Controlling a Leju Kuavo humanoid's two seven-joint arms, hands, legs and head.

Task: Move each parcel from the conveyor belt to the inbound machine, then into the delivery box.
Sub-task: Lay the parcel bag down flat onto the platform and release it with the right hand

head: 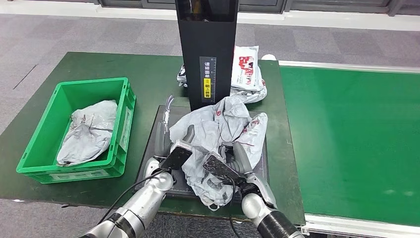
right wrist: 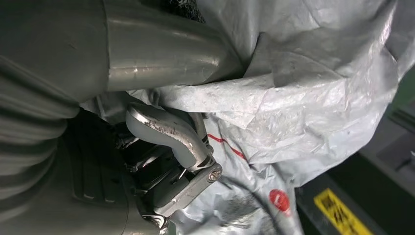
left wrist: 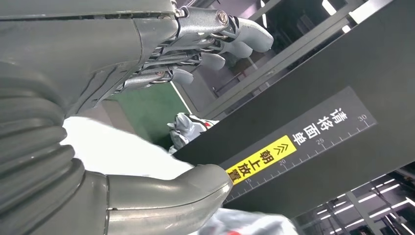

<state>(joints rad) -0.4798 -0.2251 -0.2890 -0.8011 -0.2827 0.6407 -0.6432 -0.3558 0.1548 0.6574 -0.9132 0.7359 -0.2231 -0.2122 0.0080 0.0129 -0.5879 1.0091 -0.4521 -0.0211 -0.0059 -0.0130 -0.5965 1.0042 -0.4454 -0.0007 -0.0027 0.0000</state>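
- A crumpled grey parcel (head: 218, 134) is seen lying on the black platform of the inbound machine (head: 206, 49), in front of its upright column, on the green counter (head: 99, 69).
- The parcel is gripped by the right robot hand (head: 225, 163).
- Another grey parcel is seen inside the green delivery box (head: 59, 99).
- The conveyor belt (head: 351, 139) is seen to the right.

Four parcels are counted: one grey parcel (head: 218, 134) on the dark platform (head: 154, 130) of the inbound machine, one grey parcel (head: 88, 132) in the single green delivery box (head: 124, 106), and two (head: 246, 67) (head: 183, 74) on the counter (head: 143, 69) behind the one black column (head: 207, 44). Two hands (head: 176, 153) (head: 228, 161) are seen.
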